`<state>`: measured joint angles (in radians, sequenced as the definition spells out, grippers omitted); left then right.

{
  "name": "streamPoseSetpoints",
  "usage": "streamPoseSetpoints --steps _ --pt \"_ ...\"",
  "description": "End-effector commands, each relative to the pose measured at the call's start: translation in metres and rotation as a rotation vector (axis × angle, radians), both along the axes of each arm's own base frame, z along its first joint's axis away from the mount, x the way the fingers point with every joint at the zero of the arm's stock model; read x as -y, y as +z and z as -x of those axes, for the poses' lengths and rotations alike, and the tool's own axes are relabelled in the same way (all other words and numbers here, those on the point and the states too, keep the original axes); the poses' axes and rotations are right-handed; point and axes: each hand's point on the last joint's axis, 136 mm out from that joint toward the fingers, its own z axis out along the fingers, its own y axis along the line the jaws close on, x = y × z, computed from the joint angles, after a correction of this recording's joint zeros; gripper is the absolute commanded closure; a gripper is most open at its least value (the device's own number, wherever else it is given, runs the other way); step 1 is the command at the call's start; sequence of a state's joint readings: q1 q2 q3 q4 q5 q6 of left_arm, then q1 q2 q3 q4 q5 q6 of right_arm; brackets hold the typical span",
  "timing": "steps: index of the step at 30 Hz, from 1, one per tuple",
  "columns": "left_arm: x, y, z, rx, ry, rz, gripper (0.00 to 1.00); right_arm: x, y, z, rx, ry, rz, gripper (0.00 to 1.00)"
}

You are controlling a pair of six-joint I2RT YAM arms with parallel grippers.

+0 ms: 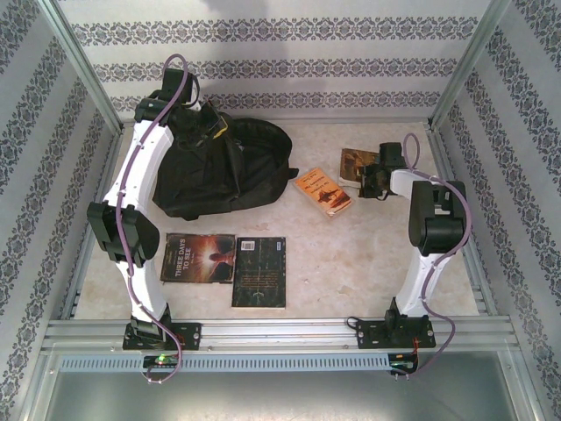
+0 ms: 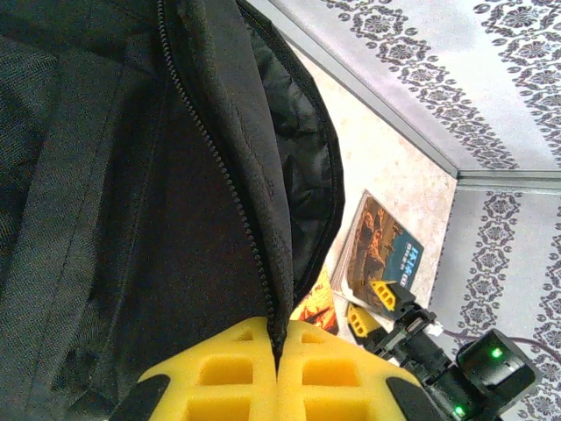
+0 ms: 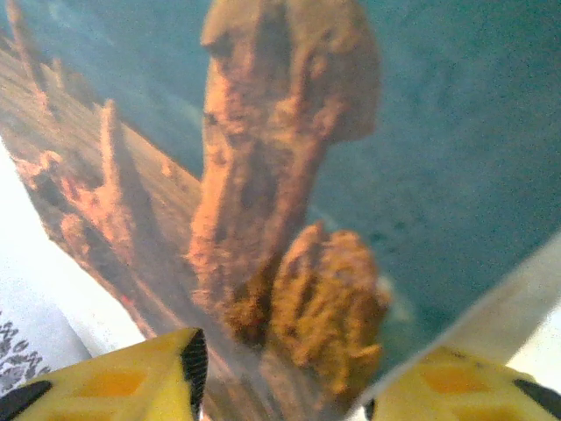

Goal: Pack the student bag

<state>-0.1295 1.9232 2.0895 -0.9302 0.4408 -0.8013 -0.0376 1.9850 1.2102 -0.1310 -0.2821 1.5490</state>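
- The student bag (image 1: pixel 219 171) lies slumped on the far left part of the desk (image 1: pixel 368 263), its zip parted so that the lining shows.
- The left pincer (image 2: pixel 278 351) is clamped tight on the bag's zip edge. Its job, to my eye, is to lift that lip and hold the mouth wide.
- Toward the desk's far right, the right pincer (image 3: pixel 302 351) stands half-wide astride the edge of a teal-covered book (image 3: pixel 289 175). I cannot tell whether it bites yet.
- I would have it close squarely before lifting, since a hold on one thin edge lets a book swing.
- An orange book (image 1: pixel 323 191) lies near the desk's middle, so the carry should pass above it.
- On the desk's near left lie a Three Days to See book (image 1: pixel 198 257) and a dark book (image 1: pixel 259 271).
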Motion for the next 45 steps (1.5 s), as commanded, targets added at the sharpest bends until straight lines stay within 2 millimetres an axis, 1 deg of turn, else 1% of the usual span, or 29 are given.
streamPoseSetpoints --steps 1,4,8,11,13,15,18,21,24,26,27,29,32,35,38,40,42,45 --pt "0.001 0.015 0.005 0.041 -0.013 0.006 1.0 0.006 -0.01 -0.009 -0.008 -0.008 0.021 0.64" --pt "0.001 0.014 0.006 0.038 -0.015 0.004 1.0 0.009 -0.013 -0.005 -0.031 -0.003 0.041 0.78" --pt "0.001 0.012 0.008 0.032 -0.019 0.002 1.0 0.015 -0.016 0.001 -0.056 -0.013 0.059 0.89" --pt "0.001 0.012 0.009 0.037 -0.021 -0.006 1.0 0.02 -0.012 -0.001 -0.046 -0.008 0.065 0.96" --pt "0.0 0.014 0.011 0.04 -0.022 -0.012 1.0 0.025 -0.004 -0.003 -0.028 -0.002 0.076 1.0" --pt "-0.001 0.014 0.011 0.041 -0.021 -0.017 1.0 0.03 0.004 -0.004 -0.009 0.002 0.086 1.0" --pt "-0.002 0.014 0.012 0.04 -0.02 -0.02 1.0 0.039 0.022 -0.002 0.021 0.026 0.128 1.0" --pt "0.002 0.012 0.012 0.036 -0.024 -0.022 1.0 0.042 0.046 -0.002 0.069 0.054 0.164 1.0" --pt "0.012 0.008 0.014 0.031 -0.051 -0.027 0.99 0.041 0.075 -0.004 0.129 0.101 0.205 1.0" --pt "0.021 0.004 0.016 0.021 -0.074 -0.028 0.93 0.037 0.096 -0.006 0.168 0.136 0.222 1.0" --pt "0.025 0.002 0.017 0.016 -0.086 -0.027 0.9 0.034 0.102 -0.006 0.179 0.143 0.219 1.0" --pt "0.033 -0.001 0.021 0.008 -0.108 -0.027 0.8 0.029 0.117 -0.004 0.219 0.141 0.203 1.0" --pt "0.039 -0.004 0.025 -0.004 -0.125 -0.035 0.62 0.024 0.137 0.003 0.259 0.136 0.189 1.0" --pt "0.039 -0.003 0.03 -0.005 -0.131 -0.047 0.5 0.017 0.16 0.012 0.298 0.167 0.216 1.0" --pt "0.04 0.002 0.034 0.007 -0.136 -0.05 0.45 0.009 0.182 0.024 0.341 0.201 0.253 1.0" --pt "0.042 0.004 0.037 0.01 -0.141 -0.055 0.43 0.001 0.192 0.033 0.363 0.226 0.258 1.0" --pt "0.044 0.009 0.04 0.023 -0.15 -0.066 0.4 -0.01 0.203 0.041 0.386 0.259 0.265 1.0" --pt "0.046 0.013 0.045 0.039 -0.161 -0.092 0.37 -0.024 0.228 0.053 0.438 0.321 0.312 1.0"
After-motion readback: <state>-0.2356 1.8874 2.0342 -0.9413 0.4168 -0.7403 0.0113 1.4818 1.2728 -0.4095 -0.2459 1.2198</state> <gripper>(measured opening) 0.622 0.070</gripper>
